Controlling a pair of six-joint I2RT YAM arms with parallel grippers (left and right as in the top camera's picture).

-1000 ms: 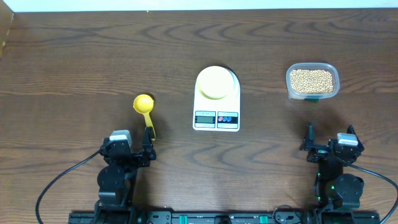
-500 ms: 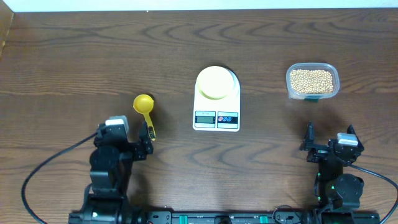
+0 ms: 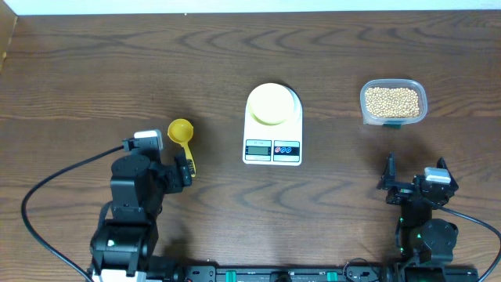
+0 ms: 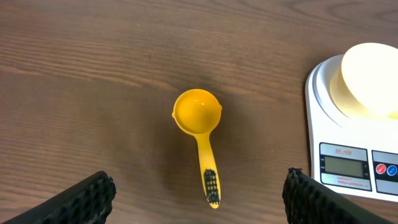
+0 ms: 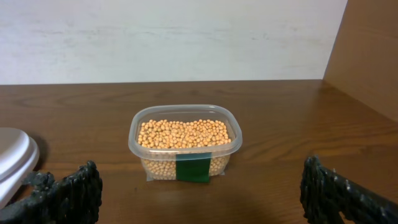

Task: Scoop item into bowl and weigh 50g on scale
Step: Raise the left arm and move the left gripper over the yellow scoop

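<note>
- I had the left gripper (image 3: 185, 170) with its fingers spread wide and holding nothing; the right gripper (image 5: 200, 199) was likewise wide apart and empty.
- The yellow scoop (image 4: 202, 143) lay flat on the table (image 3: 94, 70) just in front of the left gripper; its long axis ran near to far, cup at the far end, dark-tipped handle pointing back toward me and leaning slightly right.
- In the left wrist view the handle's tip sat between my two fingers, which stood left and right of it, so I judged they lay across the handle and could close on it after a long drop.
- The left arm was clearly the nearer one to the scoop; the right arm was well apart from it.
- The beans (image 3: 392, 100) sat in a clear container (image 5: 134, 140) at the far right, straight ahead of the right gripper.
- The scale (image 3: 272, 149) stood between the scoop and the container, with the bowl (image 3: 272, 103) on its far half; I saw no beans in the bowl; the display was too small to read.
- Bare wood surrounded the scoop on every side; the scale's left edge was the closest obstacle, to the right but not touching; I judged the carry to the beans would have to pass over or around the scale.
</note>
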